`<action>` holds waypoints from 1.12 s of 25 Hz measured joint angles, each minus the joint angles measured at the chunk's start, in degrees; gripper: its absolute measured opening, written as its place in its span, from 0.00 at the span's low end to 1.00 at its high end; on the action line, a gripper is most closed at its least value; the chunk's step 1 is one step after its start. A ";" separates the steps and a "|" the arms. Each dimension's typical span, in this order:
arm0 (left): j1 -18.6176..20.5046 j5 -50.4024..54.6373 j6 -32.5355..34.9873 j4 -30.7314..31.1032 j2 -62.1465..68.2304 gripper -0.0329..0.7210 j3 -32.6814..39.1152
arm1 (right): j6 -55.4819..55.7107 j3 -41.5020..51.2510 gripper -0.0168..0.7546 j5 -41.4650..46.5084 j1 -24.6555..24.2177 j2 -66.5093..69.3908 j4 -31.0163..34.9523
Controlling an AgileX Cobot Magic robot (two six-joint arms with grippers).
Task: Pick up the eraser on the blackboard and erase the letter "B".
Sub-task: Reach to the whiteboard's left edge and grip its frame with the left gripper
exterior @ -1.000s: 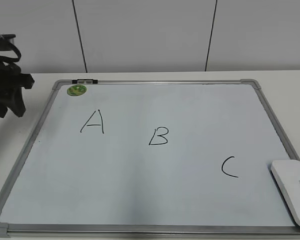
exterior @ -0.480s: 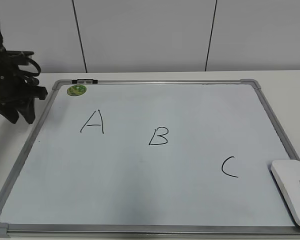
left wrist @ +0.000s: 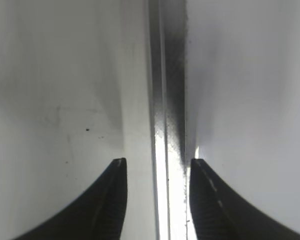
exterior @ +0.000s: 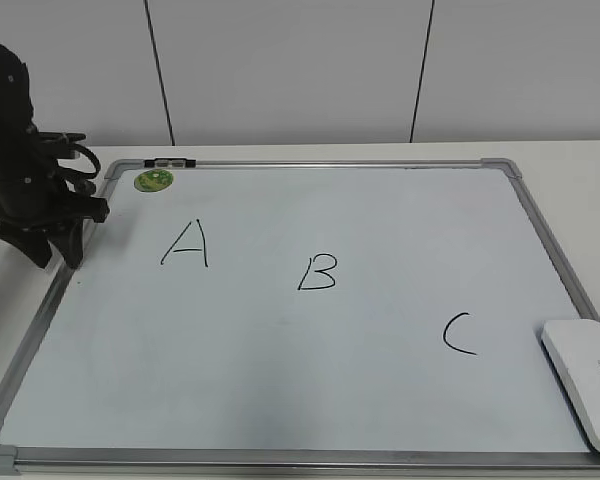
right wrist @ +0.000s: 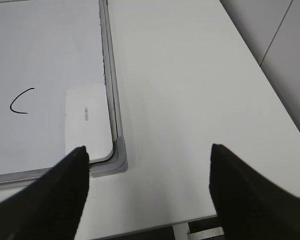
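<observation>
Exterior view: left pincer hangs at the left edge of the blackboard, tips pointing down over the frame, holding nothing; left wrist view shows its jaws parted with the frame rail running between them. On the board, left to right: green sticker top left, letter A, letter "B" near centre, intact, letter C. Eraser lies flat in the board's lower right corner, touching the frame. Right wrist view: right pincer spread wide, empty, above the white worktop, well apart from eraser
</observation>
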 joint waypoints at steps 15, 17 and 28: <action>0.35 0.69 0.00 0.00 1.90 0.40 -0.59 | 0.00 0.00 0.74 0.00 0.00 0.00 0.00; 0.35 0.81 0.00 -0.39 1.99 0.40 -0.59 | 0.00 0.00 0.74 0.00 0.00 0.00 0.00; 0.35 3.03 -0.12 -0.59 1.99 0.39 -2.76 | 0.00 0.00 0.74 0.00 0.00 0.00 0.00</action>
